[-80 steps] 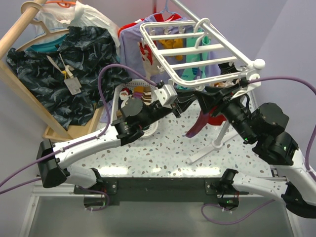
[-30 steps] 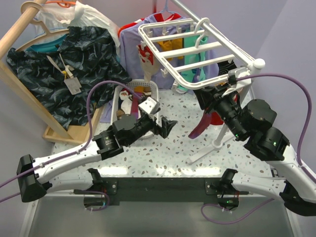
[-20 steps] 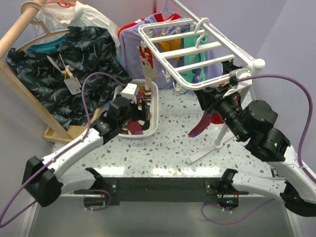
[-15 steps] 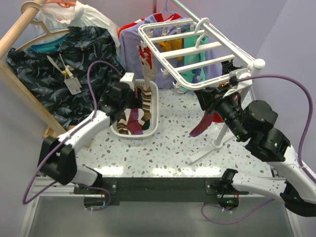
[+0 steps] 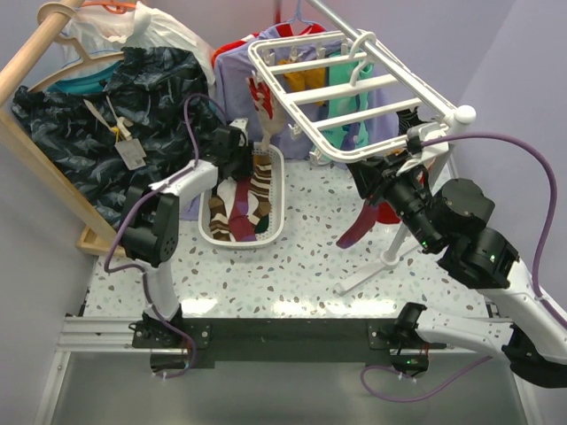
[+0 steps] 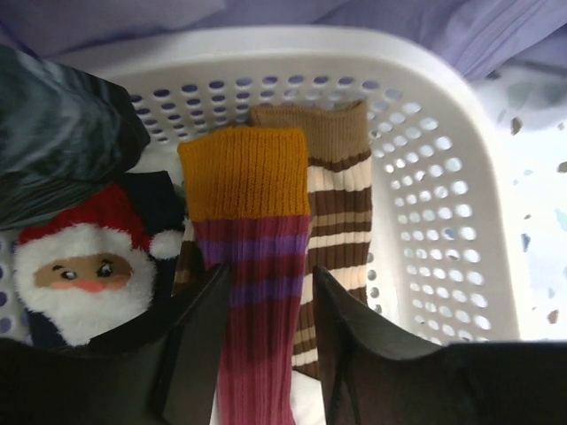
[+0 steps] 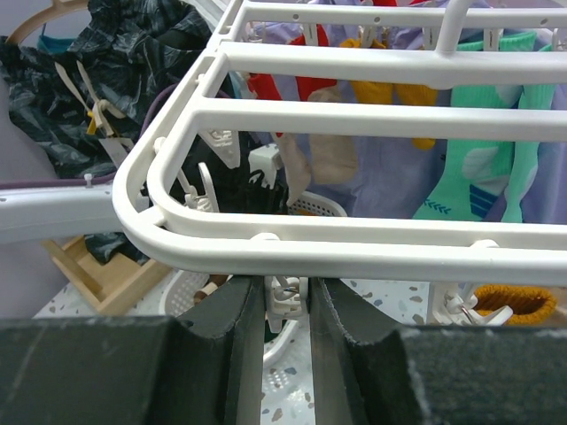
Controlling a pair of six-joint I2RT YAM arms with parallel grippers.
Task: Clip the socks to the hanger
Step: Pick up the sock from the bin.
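The speckled table (image 5: 292, 266) carries everything. Above its far right part is the large white plastic grid hanger (image 5: 345, 88). At the far left stands the white perforated plastic basket (image 6: 443, 177). In it lie the maroon and purple striped sock with orange cuff (image 6: 252, 292) and, touching it, the brown sock with cream stripes (image 6: 341, 221). The left gripper (image 6: 272, 282) is in the basket, its fingers half apart on both sides of the striped maroon sock; I cannot tell if they press it. A maroon sock (image 5: 359, 221) with orange cuff hangs under the right gripper (image 7: 279, 288), which is closed on a small white plastic clip (image 7: 283, 301) below the hanger's near bar.
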